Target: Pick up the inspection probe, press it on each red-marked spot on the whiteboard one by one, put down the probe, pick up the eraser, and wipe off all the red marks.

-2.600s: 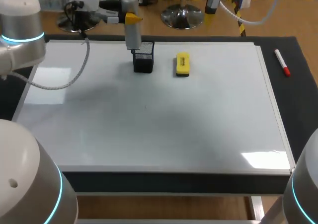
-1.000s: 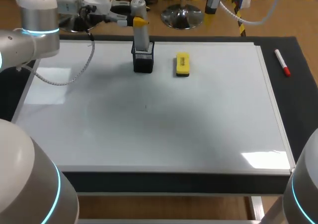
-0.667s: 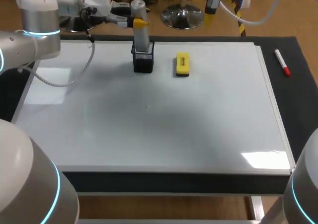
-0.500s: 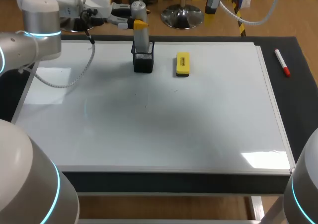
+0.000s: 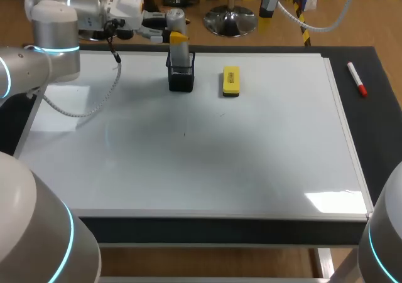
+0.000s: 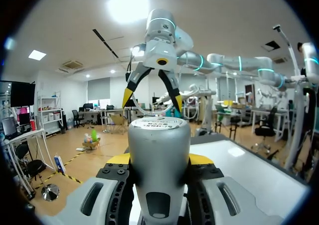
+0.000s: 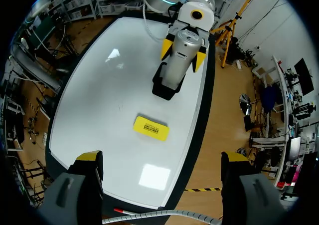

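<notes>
Standing in the black mesh holder (image 5: 181, 79) at the far edge of the whiteboard (image 5: 188, 170): one grey inspection probe (image 5: 179, 55), lower end inside the holder, top leaning slightly away. Left claw (image 5: 176, 37): clamped on the probe's upper body, a yellow tip pressed to each side, as the left wrist view shows. Change noted: a few seconds ago the probe was upright with only its lower end at the holder's mouth. It has since sunk deeper, while the left arm's wrist has come down and slightly to the right. Reading: the put-down step looks nearly done, with only some further lowering and the release outstanding. Right claw (image 7: 162, 160): fingers wide apart, nothing between them, held high over the board. Yellow eraser (image 5: 230, 82): lying flat on the board just beside the holder, apart from it, untouched. Red marker (image 5: 357, 80): on the dark desk (image 5: 383, 138) past the board's right edge. Red marks: none discernible on the board, only a faint dark speck or two near the middle, so what remains for the eraser cannot be judged.
</notes>
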